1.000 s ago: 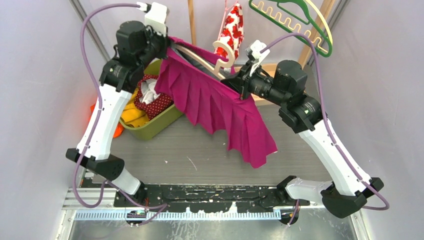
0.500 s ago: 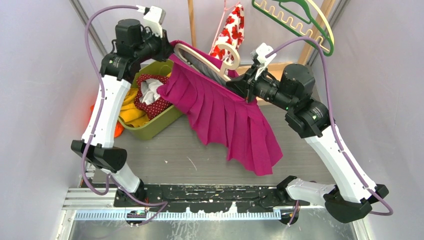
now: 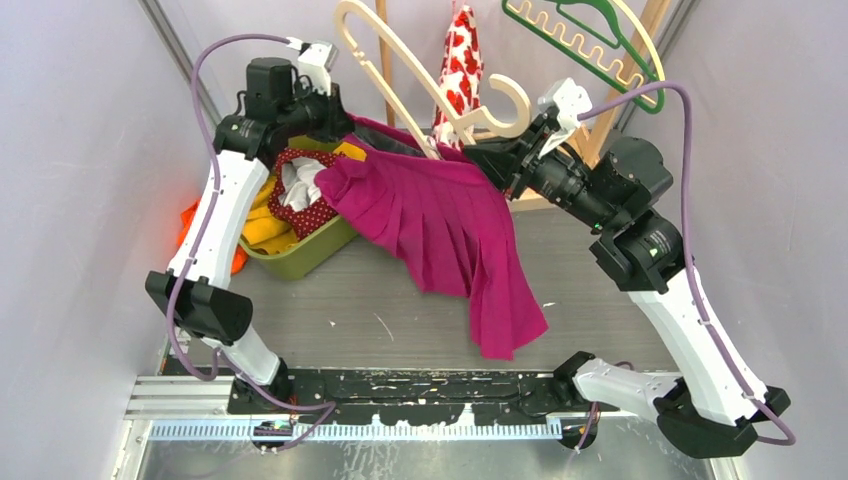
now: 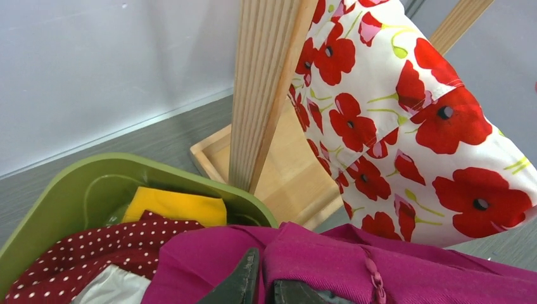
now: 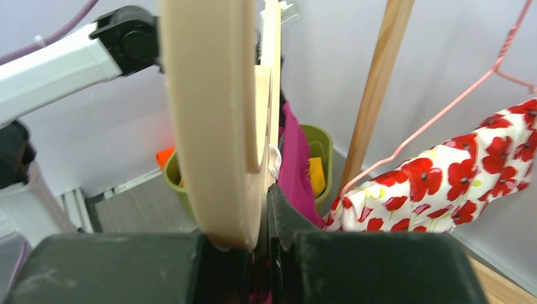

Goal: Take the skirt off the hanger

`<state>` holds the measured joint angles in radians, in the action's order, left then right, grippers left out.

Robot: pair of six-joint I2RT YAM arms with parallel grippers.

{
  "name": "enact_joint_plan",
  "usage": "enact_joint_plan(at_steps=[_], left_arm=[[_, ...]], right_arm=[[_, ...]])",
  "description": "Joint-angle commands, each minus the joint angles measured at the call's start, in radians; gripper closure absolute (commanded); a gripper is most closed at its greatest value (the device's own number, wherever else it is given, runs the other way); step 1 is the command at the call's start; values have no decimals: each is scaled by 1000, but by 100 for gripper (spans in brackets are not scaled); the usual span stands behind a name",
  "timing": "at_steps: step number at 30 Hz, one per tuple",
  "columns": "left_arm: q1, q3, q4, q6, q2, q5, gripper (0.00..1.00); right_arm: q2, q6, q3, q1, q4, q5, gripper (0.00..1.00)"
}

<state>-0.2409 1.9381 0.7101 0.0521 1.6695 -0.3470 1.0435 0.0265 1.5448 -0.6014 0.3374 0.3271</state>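
The magenta pleated skirt (image 3: pixel 440 215) hangs by its waistband from my left gripper (image 3: pixel 340 118), which is shut on it above the green bin; the hem trails down to the table. In the left wrist view the fingers pinch the waistband (image 4: pixel 380 266) at the gripper (image 4: pixel 266 278). My right gripper (image 3: pixel 480 158) is shut on the cream wooden hanger (image 3: pixel 400 65) near its neck and holds it raised and tilted. The hanger's left arm stands bare above the skirt. Its lower end by the right gripper is hidden by cloth. In the right wrist view the hanger (image 5: pixel 215 114) fills the gripper (image 5: pixel 256 221), with the skirt (image 5: pixel 292 164) behind it.
An olive-green bin (image 3: pixel 320 250) holds yellow, white and red dotted clothes at the left. A poppy-print garment (image 3: pixel 465 50) hangs on a pink wire hanger from the wooden rack (image 3: pixel 383 40) at the back. Green and yellow hangers (image 3: pixel 590 45) hang at the back right.
The right gripper has lifted the hanger up and back to the right, and its left arm has slid out of the waistband. The skirt has sagged lower from the left gripper.
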Motion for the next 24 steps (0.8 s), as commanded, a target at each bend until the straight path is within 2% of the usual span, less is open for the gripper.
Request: enact_joint_plan(at_steps=[1,7,10,13,16,19,21,24], left_arm=[[13,23,-27,-14,-129,87,87],[-30,39,-13,103,-310,-73,88],[-47,78,8,124,-362,-100,88],[-47,199,79,94,-358,-40,89],[-46,393,142,47,-300,47,91],[-46,619,181,15,-219,138,99],[-46,674,154,4,-190,182,100],[-46,629,120,-3,-196,208,100]], right_arm=[[-22,18,41,-3,-292,-119,100],[53,13,5,-4,-512,-248,99],[124,39,23,-4,-601,-265,99],[166,42,58,-4,-622,-290,99],[150,18,48,-4,-608,-327,99],[89,-23,17,-4,-573,-364,99],[48,-46,-8,-4,-549,-385,99],[-21,-74,-62,-5,-524,-412,99]])
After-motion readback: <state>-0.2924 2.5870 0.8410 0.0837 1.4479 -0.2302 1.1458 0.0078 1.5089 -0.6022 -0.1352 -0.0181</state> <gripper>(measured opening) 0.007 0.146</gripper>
